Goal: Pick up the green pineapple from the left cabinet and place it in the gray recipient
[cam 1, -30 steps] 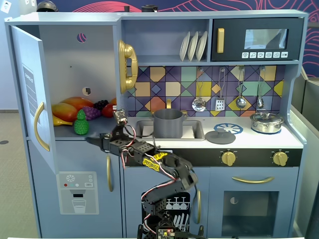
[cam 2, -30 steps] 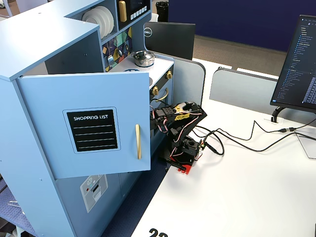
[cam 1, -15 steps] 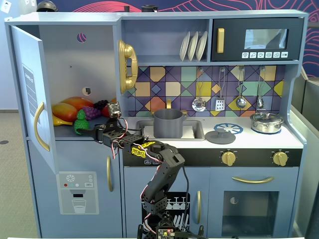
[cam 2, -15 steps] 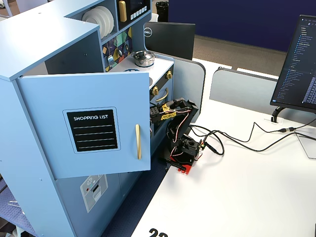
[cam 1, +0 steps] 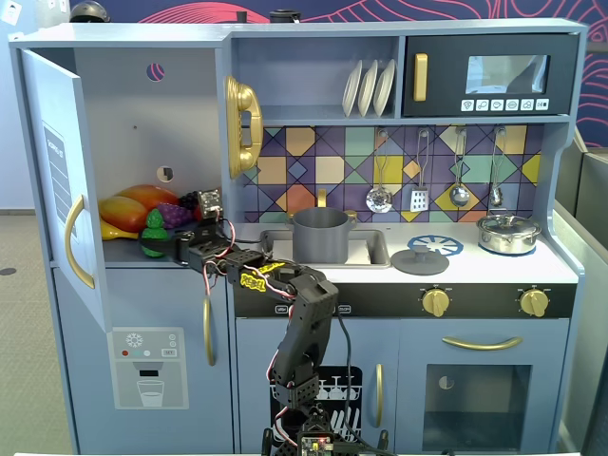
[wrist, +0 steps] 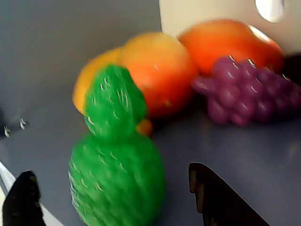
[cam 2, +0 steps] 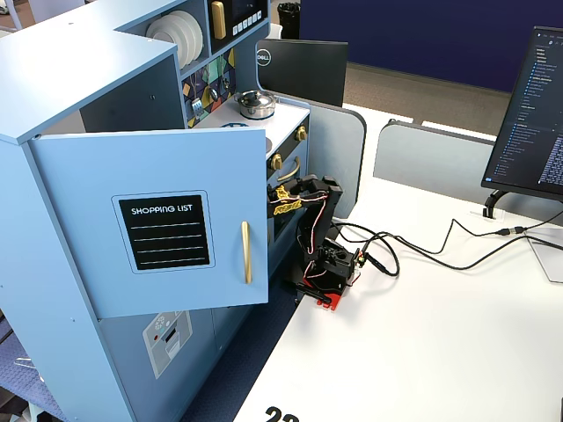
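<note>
Left cabinet (cam 1: pixel 123 104) holds green pineapple (wrist: pixel 117 174), mangoes, grapes; fingers (wrist: pixel 28 197) spread, flanking pineapple.

Bright green pineapple (wrist: pixel 115 179), purple grapes (wrist: pixel 249 92), orange-yellow mango (wrist: pixel 150 70), gray pot (cam 1: pixel 320 235)

- The cabinet (cam 1: pixel 123 142) stands open, its door (cam 1: pixel 59 180) swung out to the left.
- The pineapple (cam 1: pixel 153 235) stands upright at the shelf's front edge, before the mango (cam 1: pixel 133 209) and the grapes (cam 1: pixel 175 215).
- The gripper (cam 1: pixel 169 249) reaches in just beside the pineapple; its jaws are hard to make out.
- The pot (cam 1: pixel 320 235) sits in the sink (cam 1: pixel 372 251).
</note>
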